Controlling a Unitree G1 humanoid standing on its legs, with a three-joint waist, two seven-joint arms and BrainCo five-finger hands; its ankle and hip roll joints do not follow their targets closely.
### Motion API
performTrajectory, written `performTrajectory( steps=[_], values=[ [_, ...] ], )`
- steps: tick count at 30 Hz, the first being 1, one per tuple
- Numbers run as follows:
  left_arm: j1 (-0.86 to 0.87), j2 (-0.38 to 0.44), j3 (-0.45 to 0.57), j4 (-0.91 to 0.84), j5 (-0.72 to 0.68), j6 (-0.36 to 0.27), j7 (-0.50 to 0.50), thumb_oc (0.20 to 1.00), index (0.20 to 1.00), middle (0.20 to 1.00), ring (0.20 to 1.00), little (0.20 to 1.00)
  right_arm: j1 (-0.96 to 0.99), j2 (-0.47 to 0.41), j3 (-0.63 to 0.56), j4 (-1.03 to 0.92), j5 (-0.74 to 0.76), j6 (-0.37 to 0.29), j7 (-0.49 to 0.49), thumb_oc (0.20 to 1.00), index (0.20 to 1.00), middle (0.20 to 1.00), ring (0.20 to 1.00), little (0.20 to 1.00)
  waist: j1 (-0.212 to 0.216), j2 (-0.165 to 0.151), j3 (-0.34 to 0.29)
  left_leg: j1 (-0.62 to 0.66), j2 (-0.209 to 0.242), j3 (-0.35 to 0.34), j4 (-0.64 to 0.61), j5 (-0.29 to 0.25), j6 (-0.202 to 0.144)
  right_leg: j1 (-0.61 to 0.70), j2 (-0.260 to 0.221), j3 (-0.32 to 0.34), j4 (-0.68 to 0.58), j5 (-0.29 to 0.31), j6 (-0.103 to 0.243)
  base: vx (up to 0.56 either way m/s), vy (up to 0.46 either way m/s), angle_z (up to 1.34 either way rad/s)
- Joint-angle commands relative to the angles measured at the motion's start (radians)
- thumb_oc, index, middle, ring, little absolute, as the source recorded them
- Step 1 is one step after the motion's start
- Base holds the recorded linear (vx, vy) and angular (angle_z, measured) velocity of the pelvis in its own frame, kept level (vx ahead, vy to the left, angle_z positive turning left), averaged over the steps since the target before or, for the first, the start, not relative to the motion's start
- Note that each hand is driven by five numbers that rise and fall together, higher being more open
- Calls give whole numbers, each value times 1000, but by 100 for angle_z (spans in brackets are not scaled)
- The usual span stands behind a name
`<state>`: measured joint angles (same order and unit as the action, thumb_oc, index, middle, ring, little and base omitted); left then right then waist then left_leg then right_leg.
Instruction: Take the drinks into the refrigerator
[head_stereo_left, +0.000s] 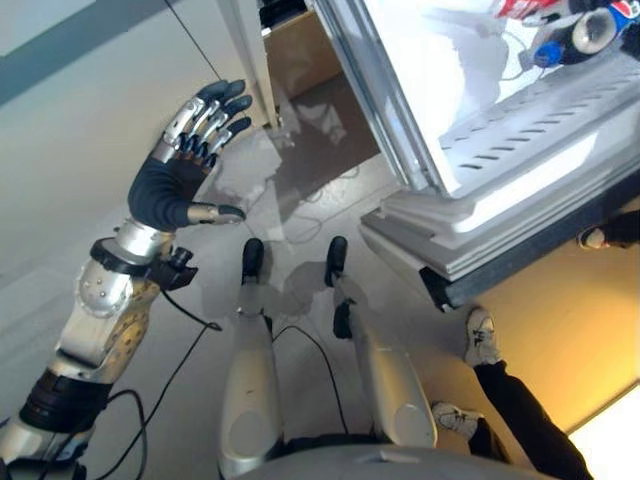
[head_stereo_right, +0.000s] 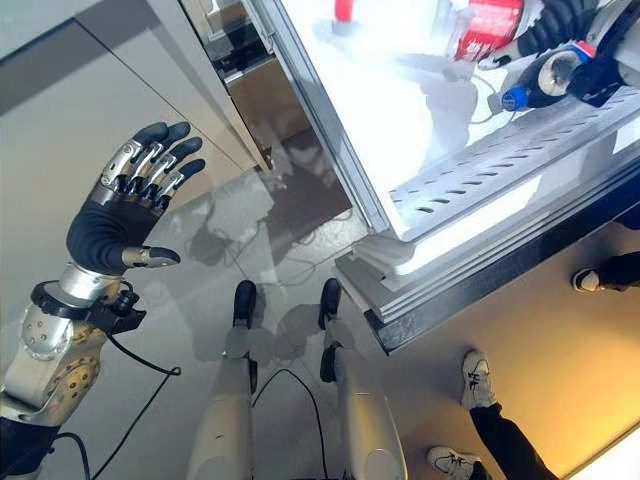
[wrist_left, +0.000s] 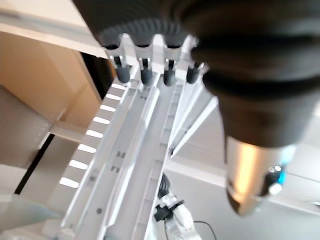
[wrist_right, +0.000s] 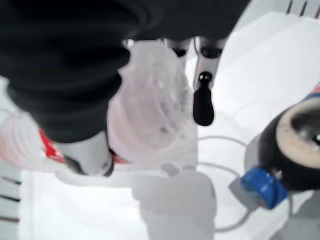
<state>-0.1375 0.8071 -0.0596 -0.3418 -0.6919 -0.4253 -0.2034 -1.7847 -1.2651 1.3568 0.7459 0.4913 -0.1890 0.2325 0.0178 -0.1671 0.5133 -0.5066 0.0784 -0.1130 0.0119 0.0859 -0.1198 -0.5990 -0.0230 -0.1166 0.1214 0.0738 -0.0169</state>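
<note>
A kitchen: open refrigerator beside grey cabinets, tiled floor.

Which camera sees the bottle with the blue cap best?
The right wrist view: the blue-capped bottle lies close up on the white fridge shelf, beside the right hand, which grips a clear red-labelled bottle. Both eye views show the blue-capped one small, near their top right corners.

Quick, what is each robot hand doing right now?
Left hand: open, fingers spread, holding nothing, raised beside the fridge.
Right hand: shut on the clear bottle with a red label, inside the refrigerator.
</note>
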Motion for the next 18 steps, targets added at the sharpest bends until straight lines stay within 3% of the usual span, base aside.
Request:
performTrajectory(
  steps=[1, 18],
  values=[
    [44, 79, 31, -157, -15, -49, -6, 1000, 1000, 1000, 1000, 1000, -255, -22, 43, 79, 12, -28, -67, 200, 200, 200, 200, 200, 2, -46, 7, 132, -18, -27, -99, -1, 28, 26, 35, -12, 56, -92, 65, 0, 0, 0],
    [46, 61, 16, -148, -9, -42, 5, 1000, 1000, 1000, 1000, 1000, -231, 20, 1, 69, -48, -20, -100, 200, 200, 200, 200, 200, 2, -29, 7, 114, -19, -37, -99, 0, 30, 2, 29, -21, 69, -100, 64, 0, 0, 0]
  ],
)
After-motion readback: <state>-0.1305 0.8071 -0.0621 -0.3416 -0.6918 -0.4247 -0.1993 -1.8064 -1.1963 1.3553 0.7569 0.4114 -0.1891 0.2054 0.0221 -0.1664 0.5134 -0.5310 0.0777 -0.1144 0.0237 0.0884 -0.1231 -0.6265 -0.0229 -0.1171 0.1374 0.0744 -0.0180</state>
